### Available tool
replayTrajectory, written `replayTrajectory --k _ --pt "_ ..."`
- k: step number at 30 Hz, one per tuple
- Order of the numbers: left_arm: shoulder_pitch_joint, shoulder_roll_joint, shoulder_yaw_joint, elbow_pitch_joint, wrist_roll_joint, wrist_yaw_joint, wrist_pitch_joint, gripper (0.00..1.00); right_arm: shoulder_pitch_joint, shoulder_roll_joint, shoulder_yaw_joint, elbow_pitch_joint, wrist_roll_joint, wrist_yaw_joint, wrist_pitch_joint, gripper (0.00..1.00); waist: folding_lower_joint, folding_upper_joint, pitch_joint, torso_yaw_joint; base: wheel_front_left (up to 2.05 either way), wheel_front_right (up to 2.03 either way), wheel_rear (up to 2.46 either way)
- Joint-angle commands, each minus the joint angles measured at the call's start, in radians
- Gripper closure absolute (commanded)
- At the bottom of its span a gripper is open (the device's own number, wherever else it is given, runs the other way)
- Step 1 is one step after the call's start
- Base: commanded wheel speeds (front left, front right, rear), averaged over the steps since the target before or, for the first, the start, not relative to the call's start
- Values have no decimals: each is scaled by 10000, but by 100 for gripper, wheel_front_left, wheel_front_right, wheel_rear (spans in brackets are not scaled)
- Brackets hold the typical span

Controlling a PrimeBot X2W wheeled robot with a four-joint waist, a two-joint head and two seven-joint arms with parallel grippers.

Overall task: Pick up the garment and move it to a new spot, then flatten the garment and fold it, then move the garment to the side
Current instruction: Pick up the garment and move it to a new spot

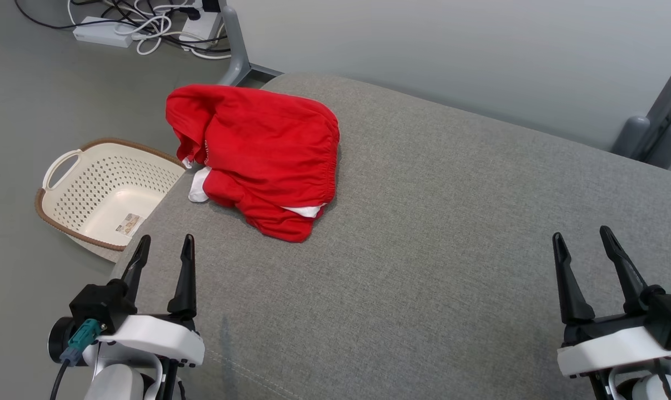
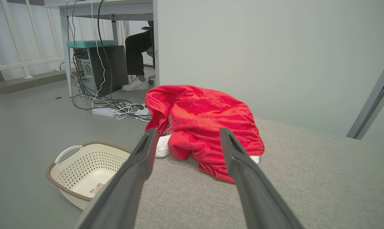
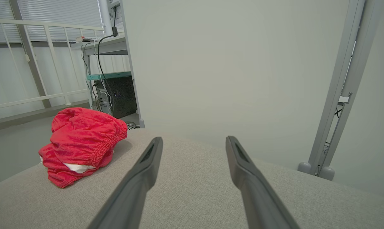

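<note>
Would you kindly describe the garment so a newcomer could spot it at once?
Start at the wide grey cushion before the robot. The garment lies crumpled near its far left edge, by the cream floor basket. It alone is bright red, with white peeking out.

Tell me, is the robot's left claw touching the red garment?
Apart: the head view shows bare grey cushion between the left gripper and the red garment.
</note>
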Motion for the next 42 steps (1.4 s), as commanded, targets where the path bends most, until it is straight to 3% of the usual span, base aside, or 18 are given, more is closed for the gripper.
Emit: replayTrajectory --k 1,8,16,22,29,42 --pt "-42 25 20 -46 -109 -50 -14 0 -115 -94 -36 -23 -62 15 -52 0 0 0 81 -59 0 0 0" --pt "-453 22 -116 -143 -422 75 -16 0 -319 -275 1 -158 -106 15 -52 0 0 0 541 -301 0 0 0" --pt "-1991 14 -434 166 -1224 199 -10 0 -1051 -833 275 -405 -163 15 -52 0 0 0 2015 -1012 0 0 0" --pt "-3736 29 -251 1773 -1608 59 -11 0 -1661 -1133 506 -549 -41 11 -52 0 0 0 2969 -1757 0 0 0" --pt "-5557 658 -259 4294 -1942 -146 194 0 -1958 -1182 509 -577 69 11 -52 0 0 0 3580 -2369 0 0 0" --pt "-7613 1257 -688 7625 -2287 -197 1982 0 -2165 -1129 484 -626 86 11 -52 0 0 0 4072 -2605 0 0 0"
